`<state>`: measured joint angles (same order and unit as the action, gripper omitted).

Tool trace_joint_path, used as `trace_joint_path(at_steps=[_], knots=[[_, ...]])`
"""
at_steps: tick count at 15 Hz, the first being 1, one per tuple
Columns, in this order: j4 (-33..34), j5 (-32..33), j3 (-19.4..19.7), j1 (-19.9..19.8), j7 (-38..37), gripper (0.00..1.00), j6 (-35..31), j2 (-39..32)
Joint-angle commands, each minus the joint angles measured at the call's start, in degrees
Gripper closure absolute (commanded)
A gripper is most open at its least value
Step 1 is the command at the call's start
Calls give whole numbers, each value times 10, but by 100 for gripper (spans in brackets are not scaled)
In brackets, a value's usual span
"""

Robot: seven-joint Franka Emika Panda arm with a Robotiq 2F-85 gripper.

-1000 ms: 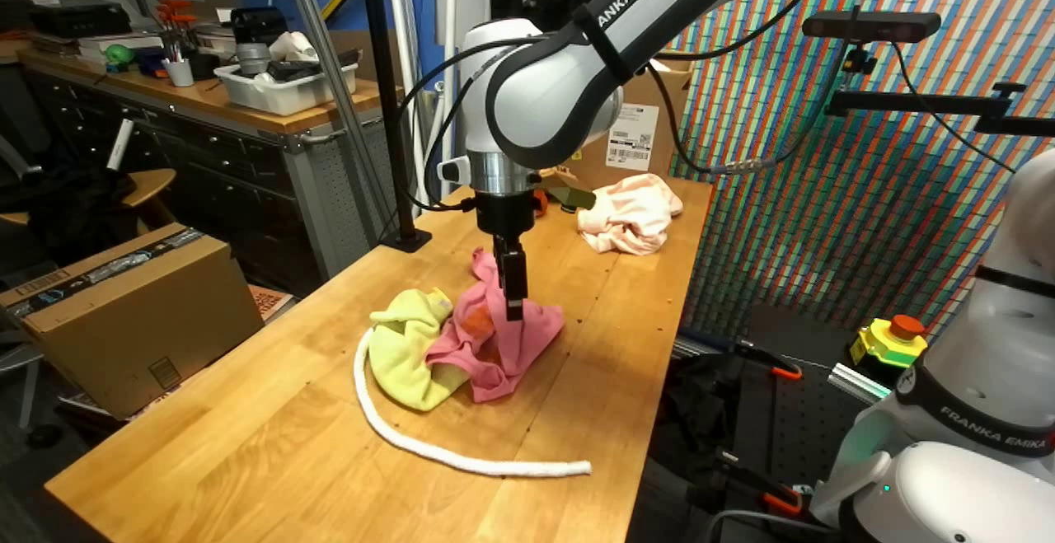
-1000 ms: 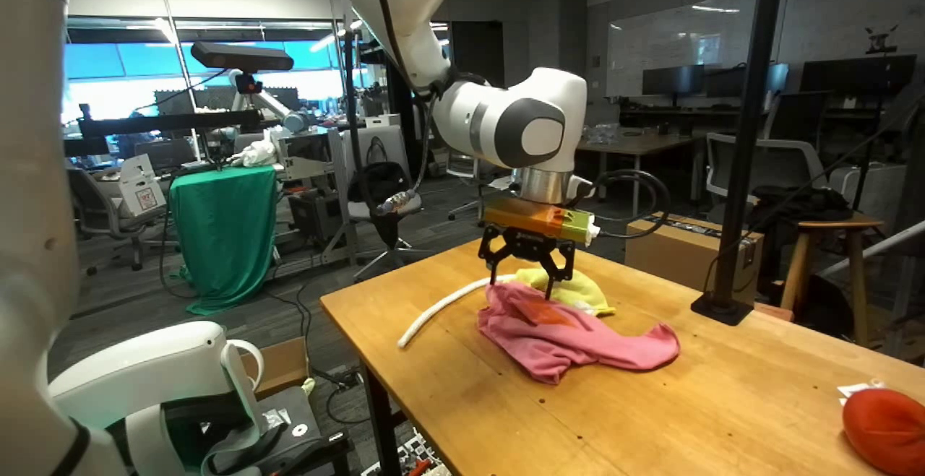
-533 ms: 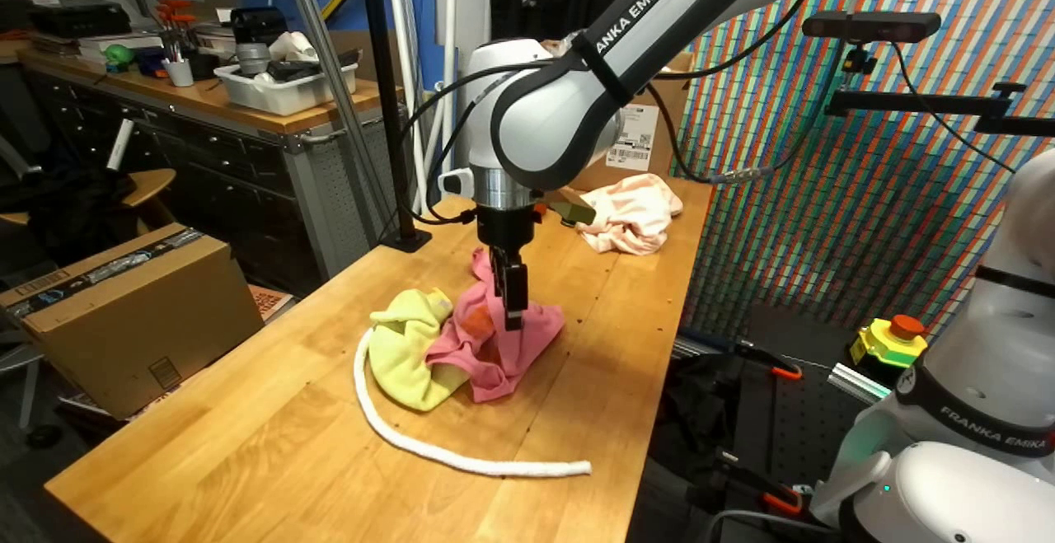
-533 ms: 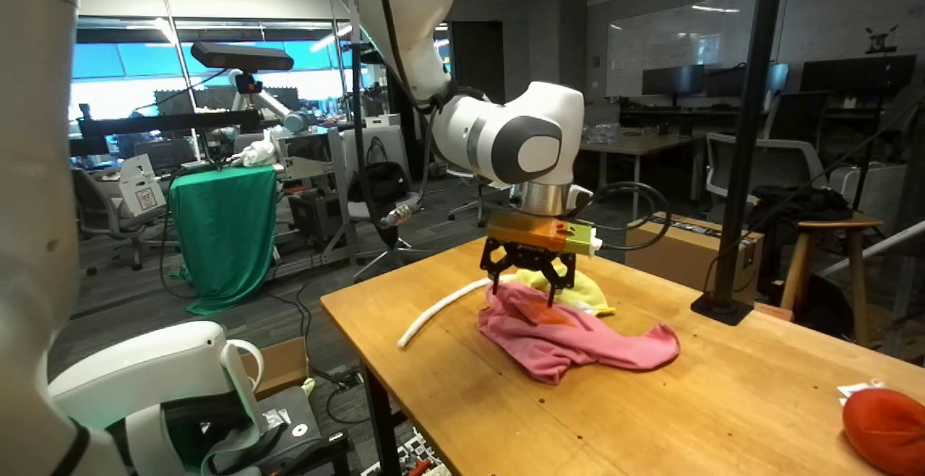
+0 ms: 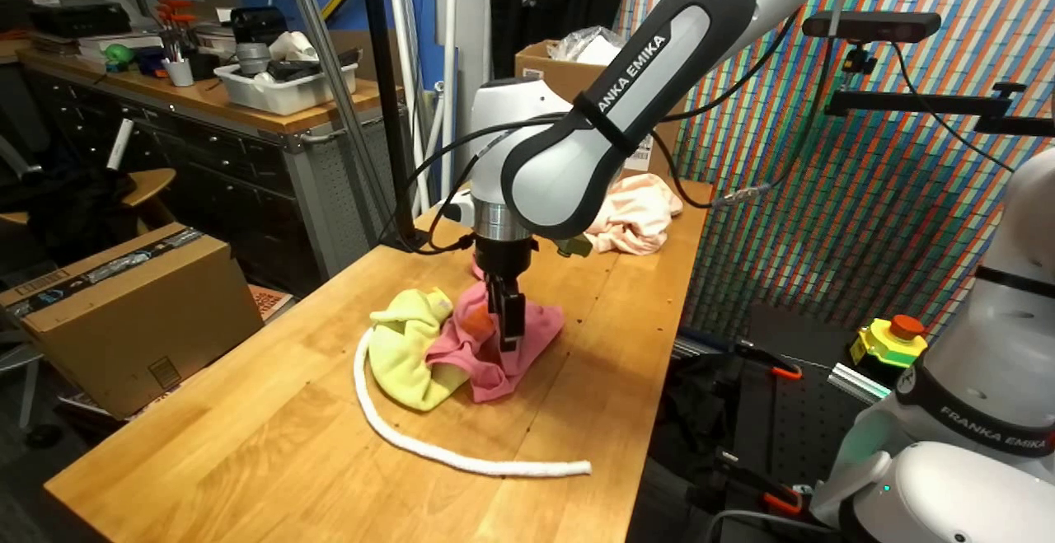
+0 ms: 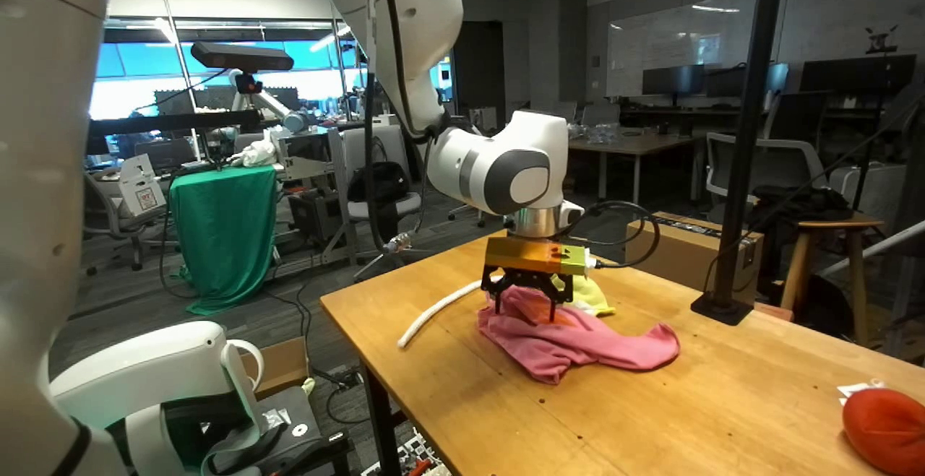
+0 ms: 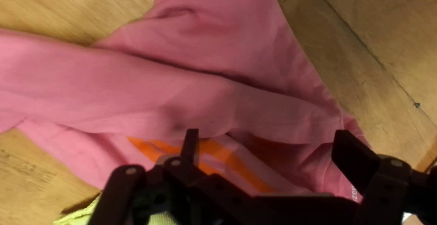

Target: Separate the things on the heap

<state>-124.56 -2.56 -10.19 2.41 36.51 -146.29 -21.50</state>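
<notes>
Glaring windows (image 6: pixel 137 64) amid dimness, wrist view soft and shadowed.

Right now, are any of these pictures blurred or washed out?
Wrist view: the dark jaws look slightly soft, shadows cross the pink cloth; in an exterior view, bright windows wash out; in an exterior view, the rope looks crisp.

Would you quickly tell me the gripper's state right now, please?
Gripper: open, jaws apart over the pink cloth, holding nothing.

In an exterior view, the rope (image 5: pixel 420 448) lies before two touching cloths (image 5: pixel 449 351) on the table (image 5: pixel 264 428), another cloth (image 5: pixel 639 213) behind.
</notes>
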Motion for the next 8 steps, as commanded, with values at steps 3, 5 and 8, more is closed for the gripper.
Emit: trace_joint_path(at_steps=[3, 5, 8], knots=[[-9, 55, 2, 8, -38, 0, -21, -8], [-12, 70, 3, 10, -46, 0, -28, -11], [-17, 105, 13, 16, -72, 0, -59, -17]])
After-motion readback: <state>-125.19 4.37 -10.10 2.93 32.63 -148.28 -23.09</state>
